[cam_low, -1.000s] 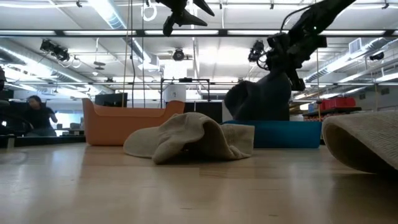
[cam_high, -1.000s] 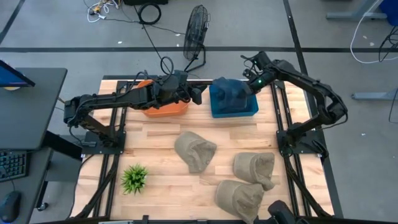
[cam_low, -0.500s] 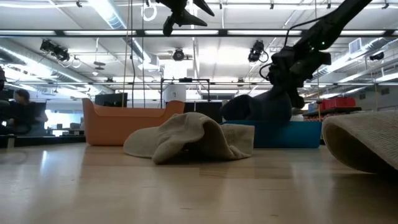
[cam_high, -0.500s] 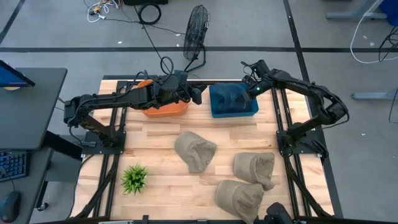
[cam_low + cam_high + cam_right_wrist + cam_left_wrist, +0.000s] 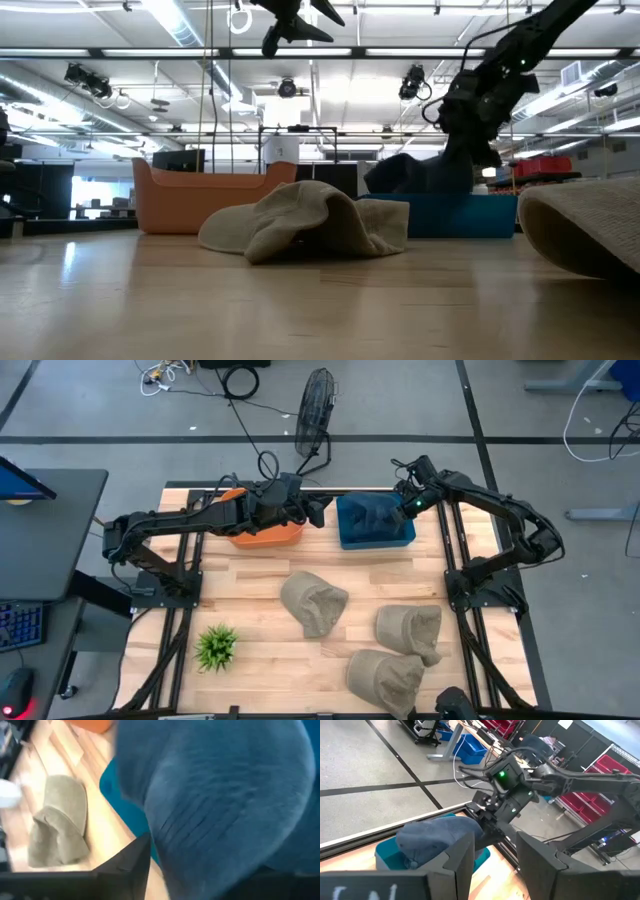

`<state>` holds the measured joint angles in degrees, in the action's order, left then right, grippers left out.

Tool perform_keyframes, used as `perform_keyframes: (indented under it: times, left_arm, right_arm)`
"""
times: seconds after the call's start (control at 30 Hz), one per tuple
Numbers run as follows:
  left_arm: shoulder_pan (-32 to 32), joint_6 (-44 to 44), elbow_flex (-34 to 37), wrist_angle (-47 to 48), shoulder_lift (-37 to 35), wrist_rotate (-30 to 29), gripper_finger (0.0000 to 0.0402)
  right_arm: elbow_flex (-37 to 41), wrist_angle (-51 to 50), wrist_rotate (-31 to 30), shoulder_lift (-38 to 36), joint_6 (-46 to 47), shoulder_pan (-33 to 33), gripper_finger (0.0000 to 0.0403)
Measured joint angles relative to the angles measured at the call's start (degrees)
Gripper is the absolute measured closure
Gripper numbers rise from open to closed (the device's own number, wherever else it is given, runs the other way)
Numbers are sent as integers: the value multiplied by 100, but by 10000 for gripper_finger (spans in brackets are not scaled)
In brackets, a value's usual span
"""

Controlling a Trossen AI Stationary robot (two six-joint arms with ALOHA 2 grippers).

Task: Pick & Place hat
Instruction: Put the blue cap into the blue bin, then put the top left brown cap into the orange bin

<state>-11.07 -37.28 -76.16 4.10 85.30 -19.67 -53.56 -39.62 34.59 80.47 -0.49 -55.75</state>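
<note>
A dark blue hat [image 5: 372,513] lies slumped in the blue bin [image 5: 378,543] at the table's far side; in the low view the hat [image 5: 415,173] shows just above the bin's wall [image 5: 450,215]. My right gripper [image 5: 405,503] stands at the hat's far right part, just above it, with its fingers apart. In the right wrist view the hat [image 5: 225,795] fills most of the picture beside one dark finger [image 5: 127,865]. My left gripper [image 5: 318,512] hangs open above the table between the orange bin [image 5: 265,536] and the blue bin, holding nothing. My right gripper comes at the hat's far right part [image 5: 470,822] from above and from the table's right, slanting down. The hat rests in the bin and reaches in between the fingers. I cannot tell whether the fingers touch it.
Three tan hats lie on the wooden table: one in the middle [image 5: 313,602], one to the right [image 5: 408,628], one at the near edge [image 5: 385,678]. A small green plant [image 5: 216,646] stands near left. A fan [image 5: 315,400] stands on the floor beyond the far edge.
My right gripper has gone down toward the blue bin with the blue hat and then risen a little. The hat, which hung tall under the gripper, has sunk into the bin and now lies low there.
</note>
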Motion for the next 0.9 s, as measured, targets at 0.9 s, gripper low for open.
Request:
perform_keyframes:
  times: [0.9]
  left_arm:
    - [4,-104,0,0,0,1,253]
  right_arm:
    - [-1325,-143,-1412,106,557,467,227]
